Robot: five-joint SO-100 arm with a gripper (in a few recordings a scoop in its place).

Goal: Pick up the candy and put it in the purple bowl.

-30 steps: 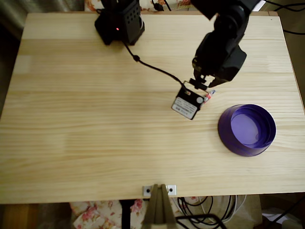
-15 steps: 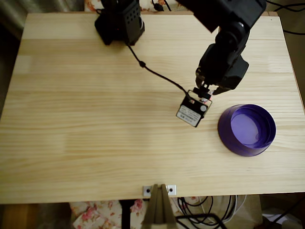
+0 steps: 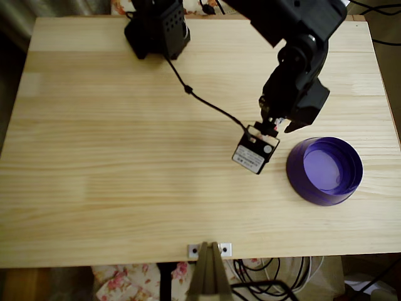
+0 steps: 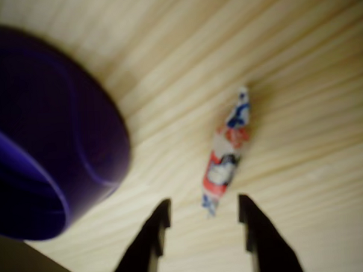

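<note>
on the pale wooden surface [image 4: 298,58] the candy [image 4: 226,155] lies flat beside the purple bowl [image 4: 43,136], just ahead of the end effector [image 4: 202,216], whose fingers stand narrowly apart and empty (a skewed descent could flick it away).
</note>
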